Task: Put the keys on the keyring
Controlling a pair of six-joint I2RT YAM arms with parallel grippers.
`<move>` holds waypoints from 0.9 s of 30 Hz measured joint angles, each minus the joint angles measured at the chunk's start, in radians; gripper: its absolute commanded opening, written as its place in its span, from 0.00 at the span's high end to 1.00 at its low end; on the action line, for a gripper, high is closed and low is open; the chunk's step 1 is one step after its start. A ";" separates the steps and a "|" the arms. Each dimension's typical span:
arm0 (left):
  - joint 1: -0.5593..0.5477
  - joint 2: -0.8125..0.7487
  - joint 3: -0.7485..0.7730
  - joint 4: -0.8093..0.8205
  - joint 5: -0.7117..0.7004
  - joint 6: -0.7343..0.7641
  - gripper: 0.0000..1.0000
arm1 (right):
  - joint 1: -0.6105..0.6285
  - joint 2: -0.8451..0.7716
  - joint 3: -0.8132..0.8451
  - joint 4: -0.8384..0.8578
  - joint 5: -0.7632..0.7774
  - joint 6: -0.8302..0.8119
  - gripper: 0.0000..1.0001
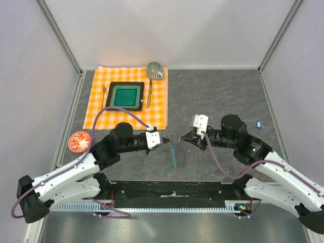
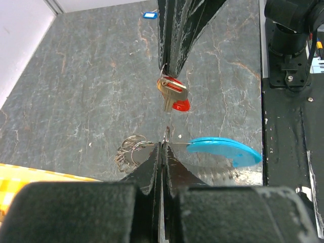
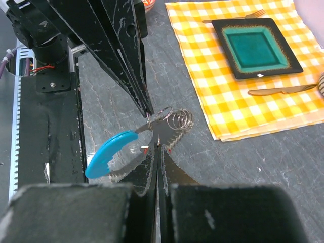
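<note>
The left gripper (image 2: 163,147) pinches the keyring (image 2: 223,150) wire, jaws tight. The right gripper (image 2: 171,71) clamps the red key (image 2: 173,93). The floppy ring may twist aside, so the key could miss its opening or slip.

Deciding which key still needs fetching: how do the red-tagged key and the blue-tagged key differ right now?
1. The red-tagged key is pinched in the right gripper. The blue-tagged key lies loose on the table, with nothing touching it.
2. The red-tagged key is close to the keyring, while the blue-tagged key sits far off near the right wall.
3. Their tags are bright red and dark blue.
Both are small tagged keys.
</note>
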 measured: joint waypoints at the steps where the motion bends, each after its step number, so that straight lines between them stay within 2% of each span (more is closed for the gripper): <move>1: 0.000 0.005 0.000 -0.002 0.003 0.000 0.98 | 0.001 -0.003 0.000 0.000 0.000 -0.002 1.00; 27: 0.000 0.008 0.016 -0.006 0.026 -0.019 0.98 | 0.077 0.048 0.000 -0.035 0.061 -0.051 1.00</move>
